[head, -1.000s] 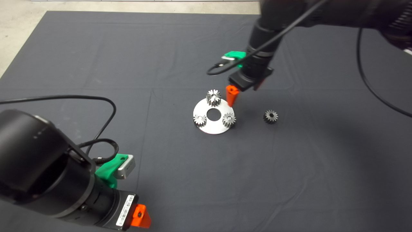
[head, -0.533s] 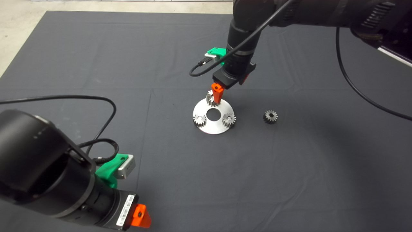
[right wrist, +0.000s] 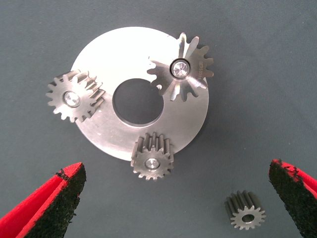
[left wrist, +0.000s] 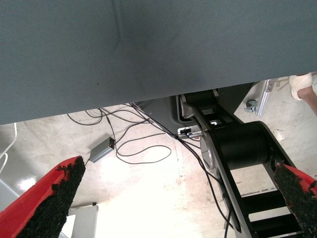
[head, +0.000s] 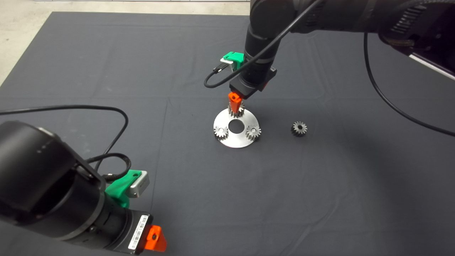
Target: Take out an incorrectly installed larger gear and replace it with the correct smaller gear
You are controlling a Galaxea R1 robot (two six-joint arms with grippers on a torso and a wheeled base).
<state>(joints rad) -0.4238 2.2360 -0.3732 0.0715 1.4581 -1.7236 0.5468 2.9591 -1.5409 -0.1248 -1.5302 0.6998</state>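
Right tool (right wrist: 173,198) released above the larger gear (right wrist: 182,68) on a disc (right wrist: 104,52), no readable writing, smaller gear (right wrist: 245,210) loose nearby, left tool (left wrist: 171,201) released, parked.

No text can be read with certainty. A white label (head: 137,227) with a barcode and small print sits on the left arm's wrist in the head view, too small to read. The larger gear (right wrist: 182,68) bears faint engraved marks, also illegible.
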